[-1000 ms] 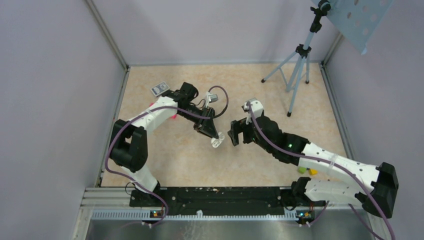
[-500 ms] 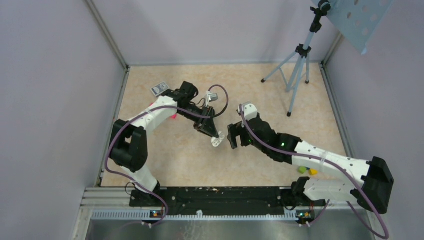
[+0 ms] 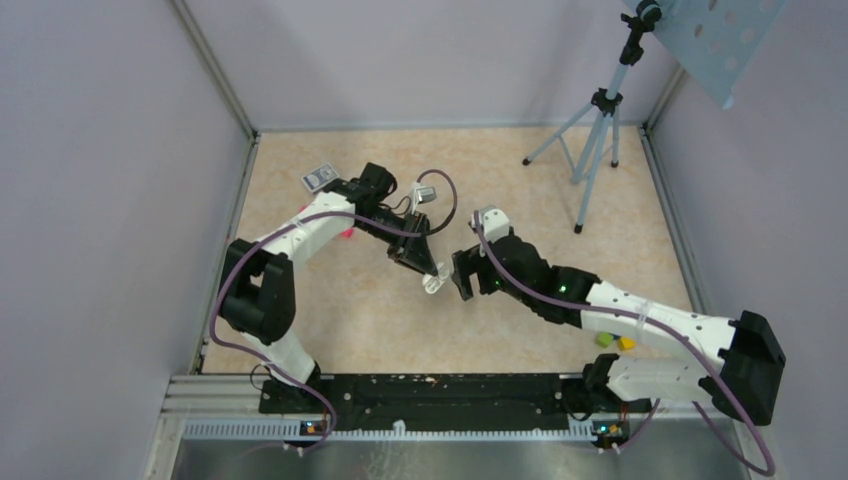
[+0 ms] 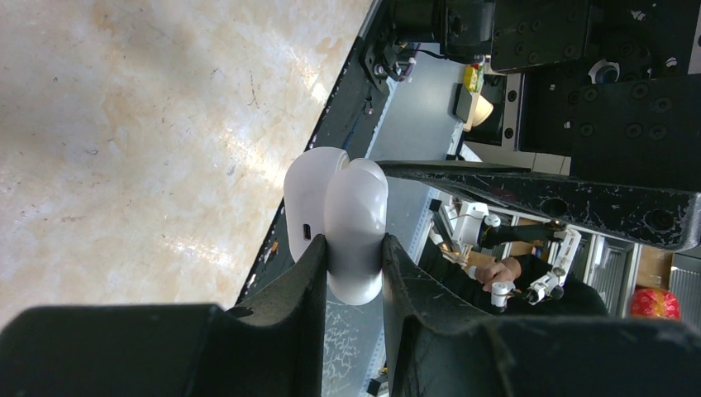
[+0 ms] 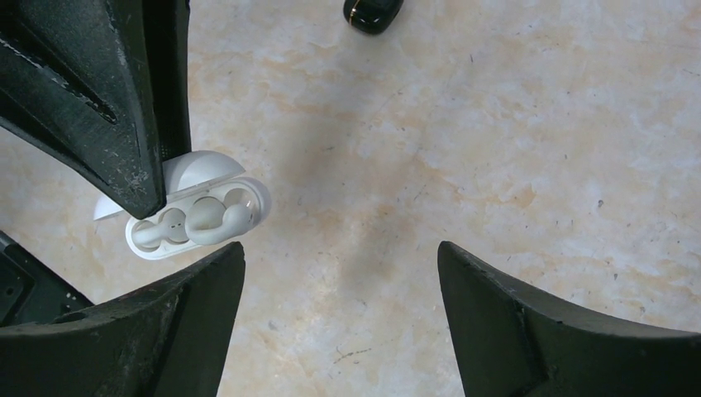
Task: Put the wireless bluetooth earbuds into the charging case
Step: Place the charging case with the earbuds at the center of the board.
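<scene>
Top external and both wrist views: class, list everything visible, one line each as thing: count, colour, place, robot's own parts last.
table: one, beige marbled, walled in
charging case: one, white, lid open, clamped in left pincer
earbuds: two, white, inside the open case
oval item: one, black with gold ring, on table beyond case
patterned card: one, grey, table's far-left
small blocks: two, green and yellow, table's near-right
tripod: one, grey, far-right corner
left pincer: one, black, shut on the case
right pincer: one, black, open, facing the case
</scene>
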Motion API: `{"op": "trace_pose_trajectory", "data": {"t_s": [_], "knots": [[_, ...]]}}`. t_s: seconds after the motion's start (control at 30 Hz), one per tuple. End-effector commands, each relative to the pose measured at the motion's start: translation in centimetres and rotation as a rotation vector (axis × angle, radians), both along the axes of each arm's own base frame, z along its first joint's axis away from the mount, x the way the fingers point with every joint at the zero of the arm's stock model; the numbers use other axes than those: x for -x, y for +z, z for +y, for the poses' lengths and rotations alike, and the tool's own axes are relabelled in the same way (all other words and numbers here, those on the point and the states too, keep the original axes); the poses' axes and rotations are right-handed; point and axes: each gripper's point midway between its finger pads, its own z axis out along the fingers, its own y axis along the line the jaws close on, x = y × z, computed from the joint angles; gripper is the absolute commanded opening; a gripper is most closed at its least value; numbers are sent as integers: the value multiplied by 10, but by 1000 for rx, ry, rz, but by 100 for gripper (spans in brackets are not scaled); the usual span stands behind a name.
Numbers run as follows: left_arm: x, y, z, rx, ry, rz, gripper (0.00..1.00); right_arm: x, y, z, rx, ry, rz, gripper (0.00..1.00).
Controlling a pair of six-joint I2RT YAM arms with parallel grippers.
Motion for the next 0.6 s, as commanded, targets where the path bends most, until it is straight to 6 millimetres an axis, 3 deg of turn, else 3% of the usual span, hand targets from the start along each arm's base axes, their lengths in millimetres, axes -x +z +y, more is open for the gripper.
{"op": "trace_pose_trajectory", "data": {"t_s": [0.0, 0.57], "knots": [[-1, 12, -4, 38, -14, -22, 0, -7, 28, 15, -82, 21, -53, 84], [-1, 13, -4, 39, -13, -25, 0, -11, 30, 19, -91, 8, -59, 84]]}}
